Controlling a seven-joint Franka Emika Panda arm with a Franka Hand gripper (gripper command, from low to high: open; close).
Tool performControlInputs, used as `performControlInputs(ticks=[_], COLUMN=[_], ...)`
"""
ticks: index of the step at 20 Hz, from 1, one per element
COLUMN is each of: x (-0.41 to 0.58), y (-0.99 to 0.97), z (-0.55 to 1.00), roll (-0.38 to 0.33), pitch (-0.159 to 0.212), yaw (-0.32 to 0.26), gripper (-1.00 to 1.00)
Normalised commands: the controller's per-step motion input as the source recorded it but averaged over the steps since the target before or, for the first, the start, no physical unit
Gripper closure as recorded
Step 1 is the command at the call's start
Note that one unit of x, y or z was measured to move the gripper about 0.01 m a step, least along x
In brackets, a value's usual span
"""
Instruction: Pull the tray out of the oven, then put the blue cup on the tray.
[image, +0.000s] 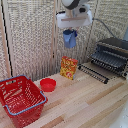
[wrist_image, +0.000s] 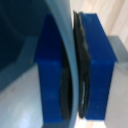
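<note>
The end effector (image: 70, 34) grips the blue cup (image: 70, 39) by its rim, high above the counter (image: 85, 100). The tray (image: 93, 73) juts from the oven (image: 111, 56); the cup should descend level onto its bars.

The end effector (image: 70, 36) is hanging high above the table (image: 85, 102), gripping the blue cup (image: 70, 39), with open air all around it. Below it, a small orange box (image: 68, 67) is standing up. The red bowl (image: 48, 84) and the red basket (image: 20, 99) are sitting toward the exterior view's left. The oven (image: 112, 56) is blocking the exterior view's right, and the tray (image: 93, 72) is sticking out in front of it. The middle of the table is lying open.
</note>
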Motion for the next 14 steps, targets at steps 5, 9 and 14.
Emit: performControlInputs(ticks=[5, 9, 14], x=[-0.089, -0.021, 0.0], y=[-0.81, -0.8, -0.88], z=[0.45, 0.05, 0.0], roll=[0.013, 0.0, 0.0], pitch=[0.119, 0.007, -0.023], yaw=[-0.135, -0.153, -0.122], gripper=[1.0, 1.0, 1.0])
